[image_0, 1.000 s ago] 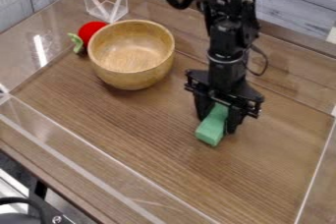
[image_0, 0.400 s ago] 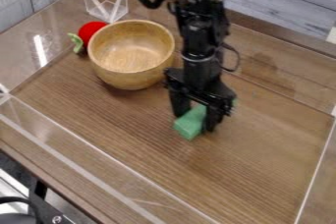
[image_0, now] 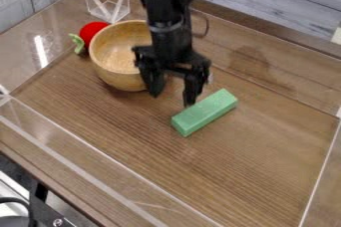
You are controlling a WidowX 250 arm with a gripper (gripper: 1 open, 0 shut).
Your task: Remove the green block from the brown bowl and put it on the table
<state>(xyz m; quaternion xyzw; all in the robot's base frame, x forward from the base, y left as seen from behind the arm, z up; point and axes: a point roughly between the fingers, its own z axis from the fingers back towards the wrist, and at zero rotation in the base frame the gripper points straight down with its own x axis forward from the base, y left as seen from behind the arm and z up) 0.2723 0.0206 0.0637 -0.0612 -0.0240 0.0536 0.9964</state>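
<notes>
Green block (image_0: 202, 112) lies flat on the table (image_0: 266, 161), right of the empty brown bowl (image_0: 130, 55); claw (image_0: 173, 82) spread apart, clear of block; task looks essentially complete

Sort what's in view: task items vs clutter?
Task items:
green block, lying flat on the table
brown bowl, empty
claw, open, above the table between bowl and block

Clutter:
red round object behind the bowl
clear plastic edge walls
</notes>
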